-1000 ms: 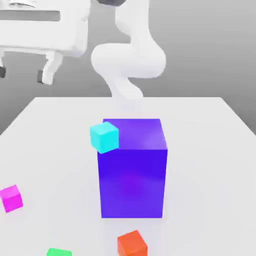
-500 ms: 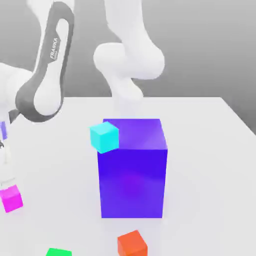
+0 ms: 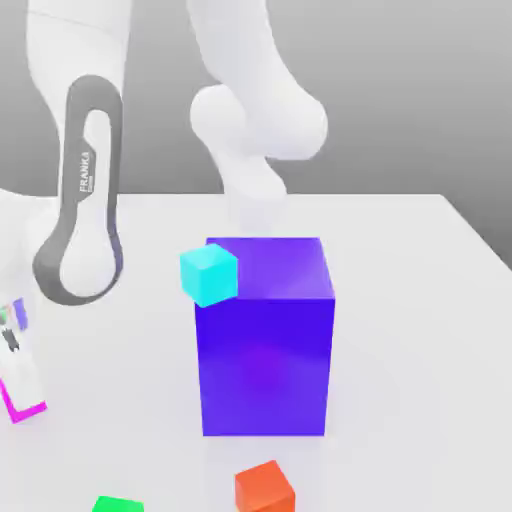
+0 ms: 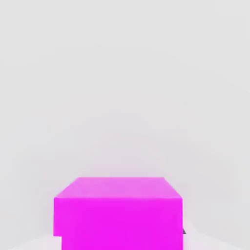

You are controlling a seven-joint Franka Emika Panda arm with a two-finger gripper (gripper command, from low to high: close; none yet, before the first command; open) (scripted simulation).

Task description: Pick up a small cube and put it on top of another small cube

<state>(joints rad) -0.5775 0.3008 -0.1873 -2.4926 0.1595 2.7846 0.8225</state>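
In the exterior view, the pincer (image 3: pixel 20 385) is being held low over the magenta cube (image 3: pixel 28 409) at the desk's (image 3: pixel 400 300) left edge, fingers astride it, their closure impossible to tell; the green cube (image 3: pixel 118 504) is waiting nearby. In the hand view, the magenta cube (image 4: pixel 117 212) is being framed centrally, so a square, centred grip is judged essential before lifting.

A cyan cube (image 3: pixel 209 274) touches the big blue-purple block (image 3: pixel 266 335); orange cube (image 3: pixel 265 488) near.
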